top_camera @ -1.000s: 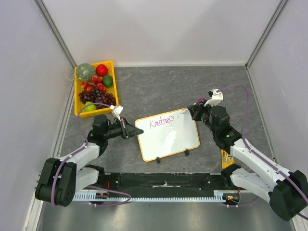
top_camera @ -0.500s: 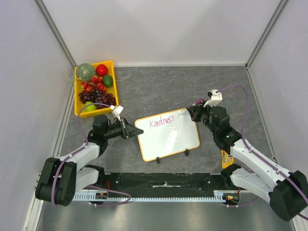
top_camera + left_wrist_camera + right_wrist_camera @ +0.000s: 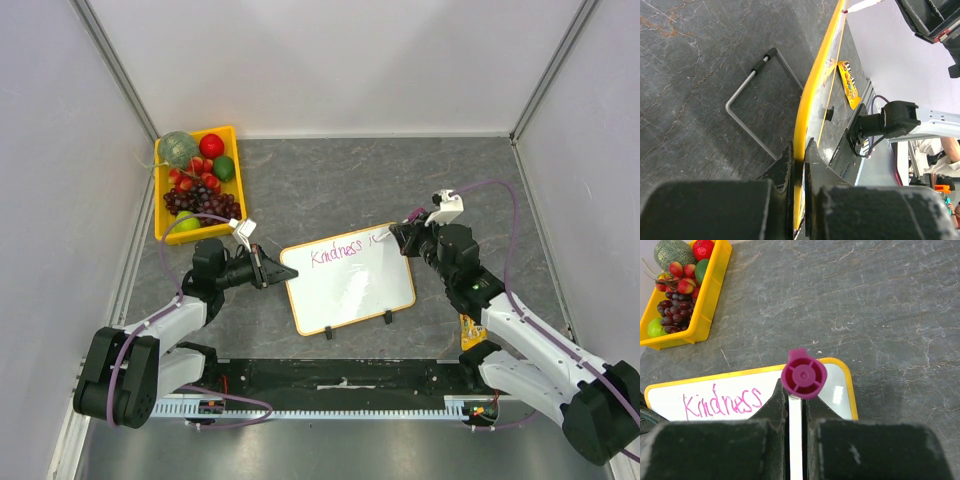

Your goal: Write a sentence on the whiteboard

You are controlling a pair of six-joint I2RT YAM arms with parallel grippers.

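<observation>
Board [image 3: 350, 290] stood tilted on the bench [image 3: 330, 185], its left edge clamped in the left pincer [image 3: 283, 272] to steady it, while the right pincer [image 3: 795, 405] gripped the marker [image 3: 803, 374] tip-down just past "Kindness" [image 3: 335, 252], apparently placed for the next word

The right gripper [image 3: 402, 235] and its marker [image 3: 388, 236] have shifted a little over the far right corner of the board [image 3: 350, 285]. A second ago the marker tip stood close to that corner. Half a second ago it had pushed in toward the end of "Kindness" [image 3: 335, 252]. Now it has eased back slightly and sits a touch nearer the arms' side, and the wrist has come down with it. Whether a new stroke was added cannot be told.
</observation>
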